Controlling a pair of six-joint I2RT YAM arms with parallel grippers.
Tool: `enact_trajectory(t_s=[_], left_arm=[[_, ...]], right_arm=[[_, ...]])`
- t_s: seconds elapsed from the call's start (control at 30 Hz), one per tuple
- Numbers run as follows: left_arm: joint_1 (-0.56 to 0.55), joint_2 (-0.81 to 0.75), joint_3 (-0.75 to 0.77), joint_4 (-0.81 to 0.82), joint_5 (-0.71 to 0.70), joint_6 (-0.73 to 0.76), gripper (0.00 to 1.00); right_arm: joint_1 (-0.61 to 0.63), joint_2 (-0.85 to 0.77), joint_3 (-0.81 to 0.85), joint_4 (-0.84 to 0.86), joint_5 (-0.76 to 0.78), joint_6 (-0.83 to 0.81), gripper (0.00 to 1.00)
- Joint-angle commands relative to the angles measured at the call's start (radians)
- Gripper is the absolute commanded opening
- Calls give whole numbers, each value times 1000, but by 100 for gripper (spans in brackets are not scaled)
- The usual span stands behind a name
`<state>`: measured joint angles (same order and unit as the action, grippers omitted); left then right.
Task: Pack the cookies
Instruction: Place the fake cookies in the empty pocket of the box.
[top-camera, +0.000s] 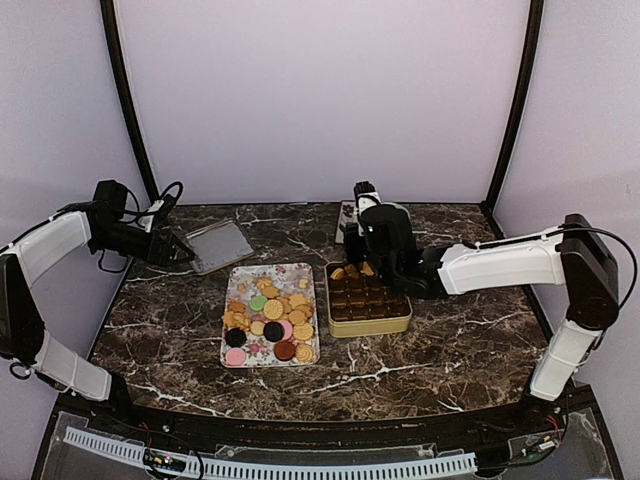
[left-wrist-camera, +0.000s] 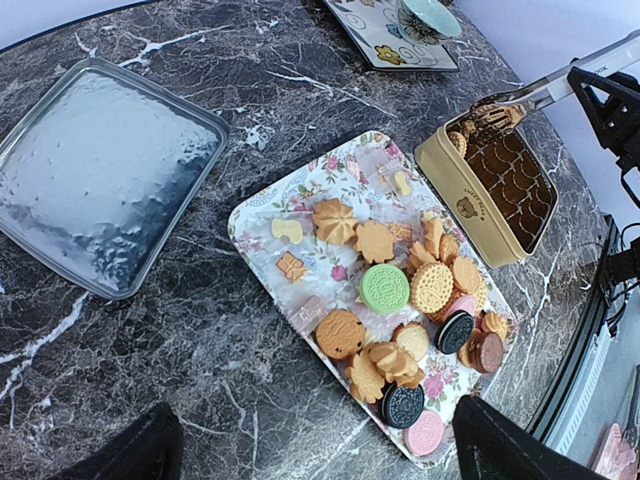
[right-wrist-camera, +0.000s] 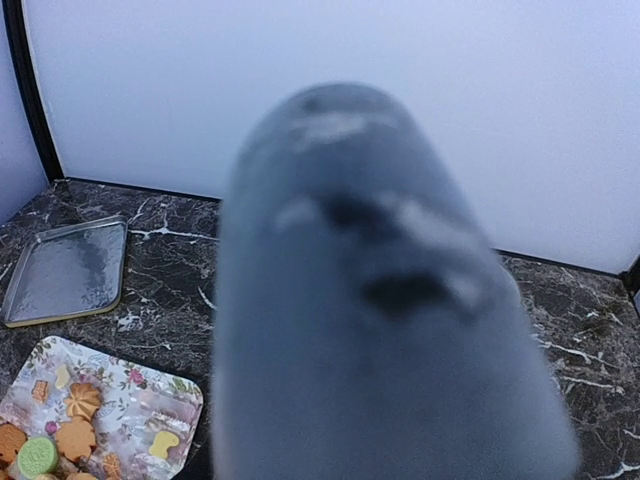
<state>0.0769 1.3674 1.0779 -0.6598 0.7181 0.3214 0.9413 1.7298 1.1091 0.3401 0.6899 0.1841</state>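
Observation:
The cookies (top-camera: 270, 315) lie heaped on a flowery tray (top-camera: 236, 277): tan shapes with green, pink and dark discs (left-wrist-camera: 400, 300). To the tray's right stands a gold tin (top-camera: 371, 331) with brown compartments, and a few cookies sit at its far-left corner (left-wrist-camera: 478, 122). My right gripper (top-camera: 372, 245) hangs over that corner, shut on silver tongs (left-wrist-camera: 545, 88) whose tips hold a cookie. A blurred grey shape (right-wrist-camera: 380, 300) fills the right wrist view and hides the jaws. My left gripper (left-wrist-camera: 325, 455) is open and empty, high above the table left of the tray.
A silver lid (top-camera: 220, 245) lies upside down at the back left, next to the left gripper. A small patterned plate with a cup (left-wrist-camera: 400, 30) stands behind the tin. Black frame posts and pale walls close in the table.

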Motion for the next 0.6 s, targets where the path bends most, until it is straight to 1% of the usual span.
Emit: enact_trajectory(t_s=[0.0,0.07,0.13,0.3,0.43,0.57], left_arm=[[9,-7,-5,-8,15,4,96],[9,-5,-6,-6,15,2,96],[9,-5,-7,-6,45,0,96],[9,-9,-6,-8,47,-1,96],[8,-10,-5,-8,44,-4,96],[9,-2,-6,-7,35,-14,96]], right_arm=[[-12,-77,-36,40,47,5,37],[-12,-87,-43,41,49,4,37],[-15,-91,-44,42,45,4,37],[-15,-83,-21,51,5,4,38],[2,-72,31,53,-35,-20,38],[44,-42,120,52,-49,-57,39]])
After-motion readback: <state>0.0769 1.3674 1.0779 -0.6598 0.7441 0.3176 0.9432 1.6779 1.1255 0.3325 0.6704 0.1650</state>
